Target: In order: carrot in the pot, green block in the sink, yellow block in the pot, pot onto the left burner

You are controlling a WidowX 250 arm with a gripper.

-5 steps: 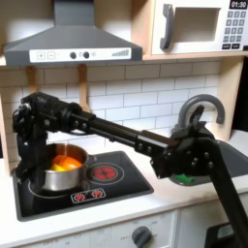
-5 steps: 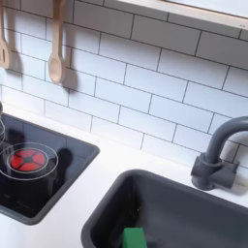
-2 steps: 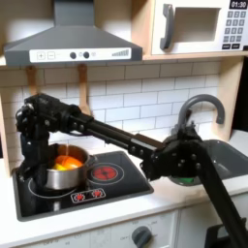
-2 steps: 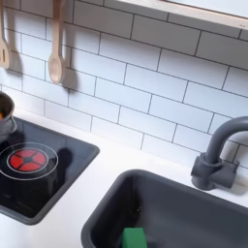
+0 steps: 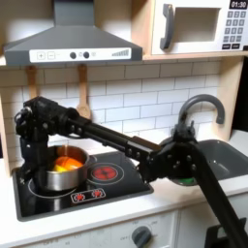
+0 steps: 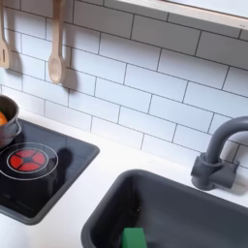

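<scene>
End effector point(image 5: 39, 155): down at the pot's left rim, grip too dark to tell
Pot point(image 5: 61, 170): on the stove point(image 5: 121, 186), left burner, orange carrot point(image 5: 64, 163) inside
Green block point(image 6: 134, 238): in the sink point(image 6: 184, 208)

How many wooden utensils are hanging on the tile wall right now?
2. In the second exterior view, a wooden spoon hangs above the stove, and another wooden utensil hangs at the second exterior view's left edge, partly cropped. More may lie beyond the frame.
</scene>
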